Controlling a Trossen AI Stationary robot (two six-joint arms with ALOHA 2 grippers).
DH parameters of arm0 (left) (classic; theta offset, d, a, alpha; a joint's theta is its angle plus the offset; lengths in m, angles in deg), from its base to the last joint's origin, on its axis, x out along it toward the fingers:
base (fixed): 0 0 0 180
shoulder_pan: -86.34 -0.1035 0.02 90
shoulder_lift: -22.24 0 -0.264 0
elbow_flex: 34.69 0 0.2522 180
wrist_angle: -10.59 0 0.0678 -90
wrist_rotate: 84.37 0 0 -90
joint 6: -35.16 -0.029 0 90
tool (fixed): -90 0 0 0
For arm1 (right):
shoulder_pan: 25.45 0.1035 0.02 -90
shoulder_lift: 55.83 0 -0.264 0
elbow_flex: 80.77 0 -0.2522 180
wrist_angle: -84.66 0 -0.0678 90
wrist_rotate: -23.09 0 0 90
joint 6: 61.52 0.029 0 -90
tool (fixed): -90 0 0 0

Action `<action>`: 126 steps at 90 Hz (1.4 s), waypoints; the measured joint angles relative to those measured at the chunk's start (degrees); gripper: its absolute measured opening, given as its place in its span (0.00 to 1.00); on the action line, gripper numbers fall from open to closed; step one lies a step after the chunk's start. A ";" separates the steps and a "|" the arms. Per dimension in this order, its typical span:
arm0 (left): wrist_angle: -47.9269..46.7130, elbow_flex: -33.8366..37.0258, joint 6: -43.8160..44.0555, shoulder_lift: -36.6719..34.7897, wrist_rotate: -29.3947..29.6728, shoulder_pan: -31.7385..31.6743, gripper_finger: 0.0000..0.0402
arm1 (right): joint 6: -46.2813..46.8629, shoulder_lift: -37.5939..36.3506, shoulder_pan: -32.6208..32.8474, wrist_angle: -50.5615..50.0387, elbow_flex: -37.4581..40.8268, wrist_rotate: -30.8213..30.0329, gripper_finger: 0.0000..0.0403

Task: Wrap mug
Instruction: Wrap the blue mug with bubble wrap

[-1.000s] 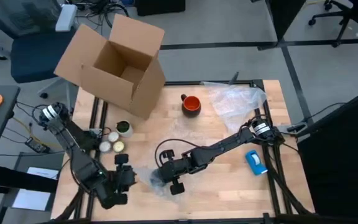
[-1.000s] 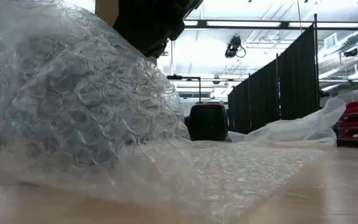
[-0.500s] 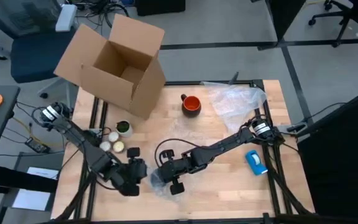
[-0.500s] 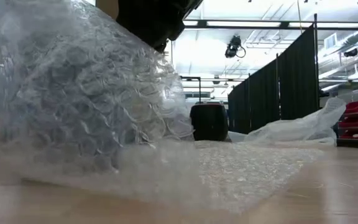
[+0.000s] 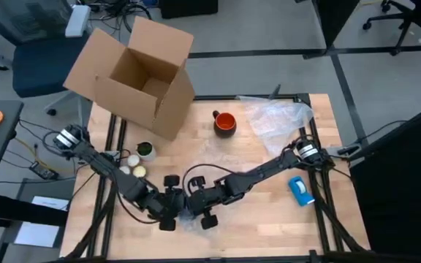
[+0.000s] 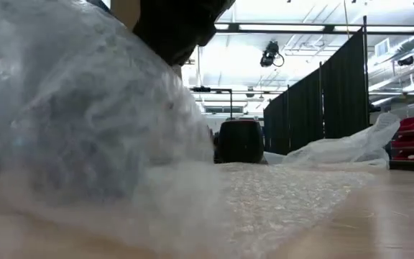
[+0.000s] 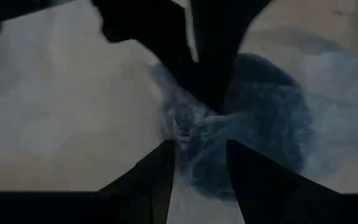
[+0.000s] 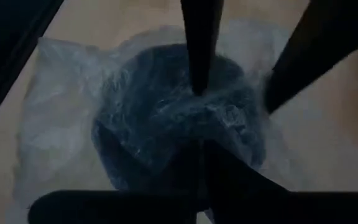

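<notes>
Trouble could come if the bubble wrap [image 5: 183,214] gets tugged two ways and torn. It is pinched by the right hand [image 5: 191,207], while the left hand [image 5: 172,212] is held slightly open beside it. The mug [image 5: 224,123] is inside the bubble wrap, right by both hands.

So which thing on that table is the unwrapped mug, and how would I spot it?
Start at the big open cardboard box at the table's far left corner. Just right of its near corner, alone on bare wood, stands the small round orange-red mug, left of the crumpled clear plastic sheet. Its bright orange inside and dark side handle mark it out from the small jars near the box.
</notes>
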 joint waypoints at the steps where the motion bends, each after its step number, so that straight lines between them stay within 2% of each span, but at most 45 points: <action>1: 0.38 0.00 -0.19 0.12 -0.42 0.03 0.32 | 0.04 0.00 0.04 -0.07 0.00 -0.19 0.00; 13: 1.92 0.00 -0.87 0.76 -2.80 0.18 0.32 | 0.22 0.00 -0.26 0.13 0.02 -0.94 0.00; 38: 2.40 -0.02 -1.80 0.74 -2.75 0.33 0.32 | 0.57 0.00 -0.39 0.35 0.02 -1.00 0.00; 58: 6.98 0.00 -5.29 2.22 -3.56 0.37 0.32 | 0.49 0.00 -0.31 -0.29 0.01 -0.83 0.00; 84: 8.49 -0.02 -5.81 2.86 -4.28 -0.05 0.32 | 0.81 0.01 0.38 -9.35 -3.98 -2.42 0.00; 112: 7.72 -0.05 -5.77 2.89 -4.44 -0.09 0.32 | 1.40 0.02 0.45 -10.39 -4.50 -2.47 0.00; 126: 0.08 -3.14 -5.92 2.47 -4.48 -0.17 0.32 | 1.68 0.02 0.44 -10.06 -4.60 -2.42 0.00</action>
